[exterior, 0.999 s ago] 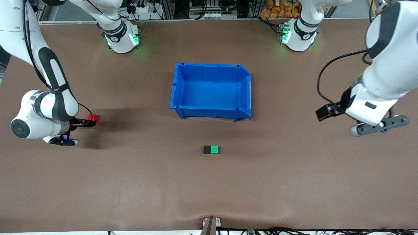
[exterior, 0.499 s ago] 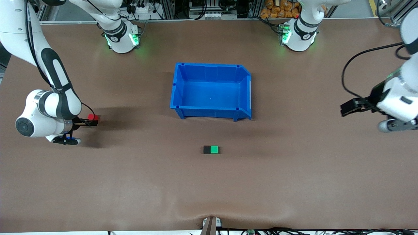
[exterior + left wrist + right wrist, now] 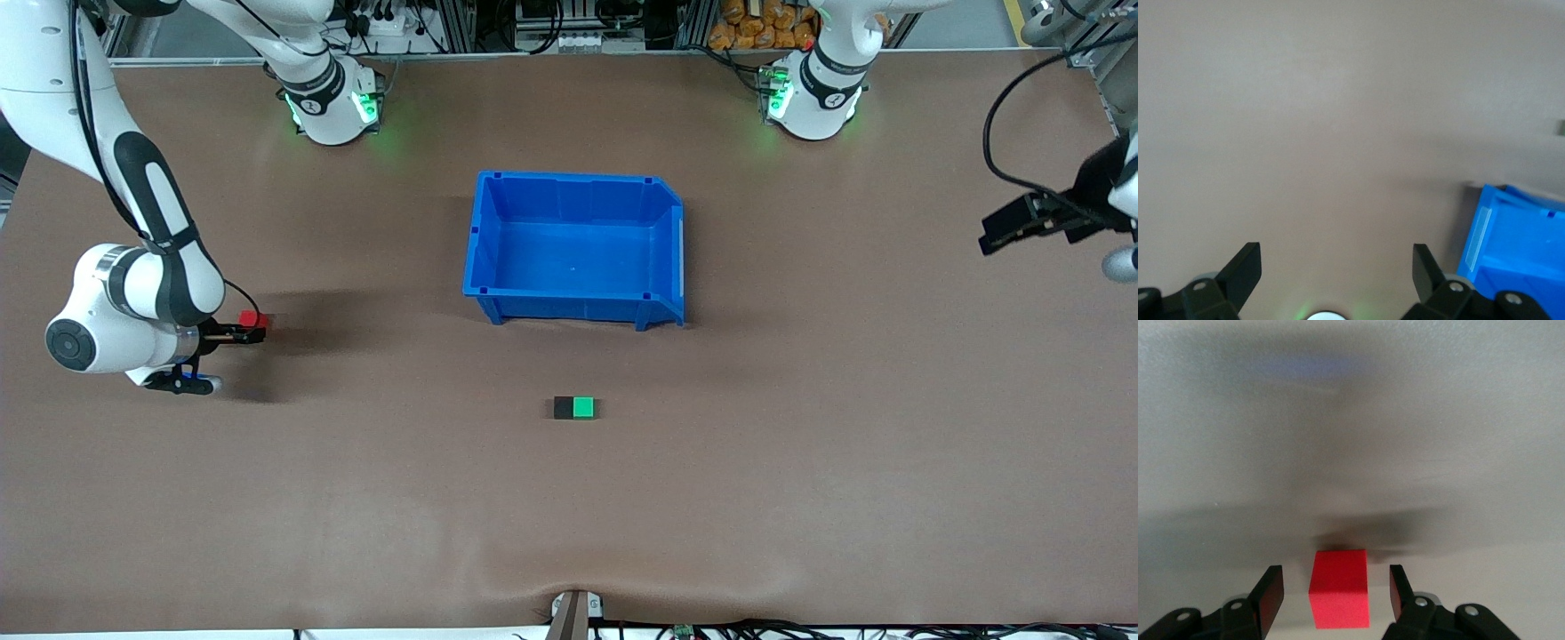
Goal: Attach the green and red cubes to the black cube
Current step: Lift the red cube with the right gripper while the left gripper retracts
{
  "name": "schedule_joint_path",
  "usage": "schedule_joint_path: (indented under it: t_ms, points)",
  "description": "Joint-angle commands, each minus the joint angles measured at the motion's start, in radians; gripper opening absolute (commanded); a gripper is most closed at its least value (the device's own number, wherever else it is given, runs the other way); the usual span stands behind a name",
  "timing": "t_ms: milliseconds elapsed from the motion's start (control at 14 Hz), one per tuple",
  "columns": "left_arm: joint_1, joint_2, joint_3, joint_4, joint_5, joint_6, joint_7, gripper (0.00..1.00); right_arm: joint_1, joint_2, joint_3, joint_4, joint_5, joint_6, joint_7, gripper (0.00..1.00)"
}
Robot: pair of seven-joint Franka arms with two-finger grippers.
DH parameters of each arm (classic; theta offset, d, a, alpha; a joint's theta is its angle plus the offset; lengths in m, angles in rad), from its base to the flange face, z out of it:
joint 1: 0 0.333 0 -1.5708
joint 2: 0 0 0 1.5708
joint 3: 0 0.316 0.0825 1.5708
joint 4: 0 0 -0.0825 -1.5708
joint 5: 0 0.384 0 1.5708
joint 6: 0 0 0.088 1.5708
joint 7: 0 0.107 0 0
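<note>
Judging from how the cubes lie, the task looks about half done. The green cube [image 3: 583, 407] sits flush against the black cube [image 3: 564, 408] on the table [image 3: 800, 498], the pair lying nearer the front camera than the blue bin [image 3: 480, 267], at about six o'clock from it, with the green one on the side toward the left arm's end. That join appears made.

The red cube [image 3: 253, 318] is the part left. It rests on the table well apart from the pair, toward the right arm's end, at about nine o'clock from the bin. The right gripper [image 3: 252, 333] is down at it, and in the right wrist view its fingers [image 3: 1269, 595] stand on either side of the red cube [image 3: 1339, 597] with a gap on each flank, not yet pinching it.

The left gripper [image 3: 1337, 272] hangs over bare table at the left arm's end, about three o'clock from the bin, fingers spread wide and holding nothing; that arm is still drawing up and away.

What seems to remain: closing on the red cube, carrying it over, and pressing it against a free face of the black cube.
</note>
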Motion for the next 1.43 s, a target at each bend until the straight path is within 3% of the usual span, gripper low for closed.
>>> schedule_joint_path:
  t_ms: [0, 642, 856, 1141, 1355]
  points:
    - [-0.005, -0.109, 0.018, -0.137, -0.014, 0.045, 0.015, 1.00, -0.014, 0.002, 0.009, -0.013, 0.002, 0.021, -0.011, 0.70]
    - [0.000, -0.184, 0.017, -0.230, -0.055, 0.088, 0.057, 1.00, -0.019, 0.009, 0.009, -0.018, 0.002, 0.038, -0.012, 0.37]
    - [0.001, -0.168, 0.011, -0.213, -0.057, 0.085, 0.103, 1.00, -0.019, 0.009, 0.009, -0.018, 0.002, 0.036, -0.012, 0.24]
    - [0.011, -0.065, 0.024, -0.087, -0.080, 0.053, 0.082, 1.00, -0.019, 0.009, 0.009, -0.012, 0.002, 0.024, -0.002, 0.11]
    - [0.012, -0.053, 0.024, -0.084, -0.071, 0.053, 0.082, 1.00, -0.021, 0.008, 0.009, -0.009, 0.002, 0.020, 0.002, 0.00]
